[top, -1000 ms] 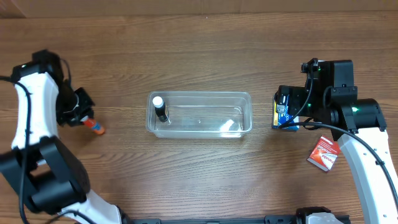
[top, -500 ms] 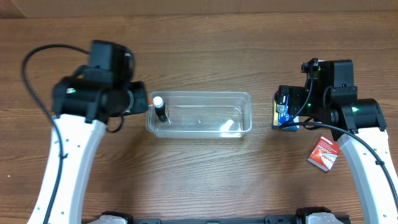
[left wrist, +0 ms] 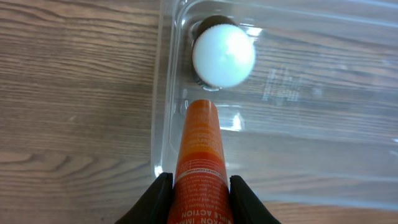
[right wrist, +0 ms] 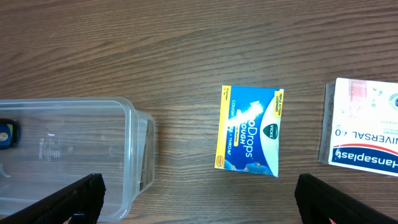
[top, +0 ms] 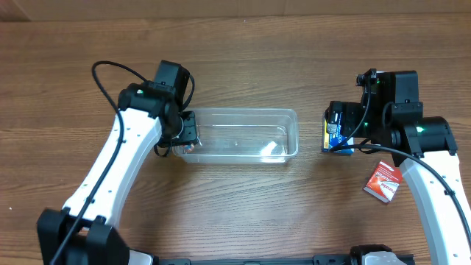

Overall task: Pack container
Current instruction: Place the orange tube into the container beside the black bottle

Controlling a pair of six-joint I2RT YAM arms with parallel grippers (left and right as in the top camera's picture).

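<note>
The clear plastic container [top: 243, 136] sits mid-table; it also shows in the left wrist view [left wrist: 311, 93] and the right wrist view [right wrist: 68, 149]. A small bottle with a white cap [left wrist: 223, 54] stands in its left end. My left gripper [top: 187, 138] is shut on an orange tube [left wrist: 200, 162], held over the container's left rim, its tip near the white cap. My right gripper [right wrist: 196, 193] is open and empty, above the blue cough-drops box [right wrist: 250, 130], which lies on the table just right of the container [top: 337, 132].
A red-and-white Panadol box [top: 383, 182] lies on the table at the right, also in the right wrist view [right wrist: 364, 127]. Bare wooden table surrounds the container.
My left arm has swung from the far left to the container's left end, carrying the orange tube. The right arm has not moved.
</note>
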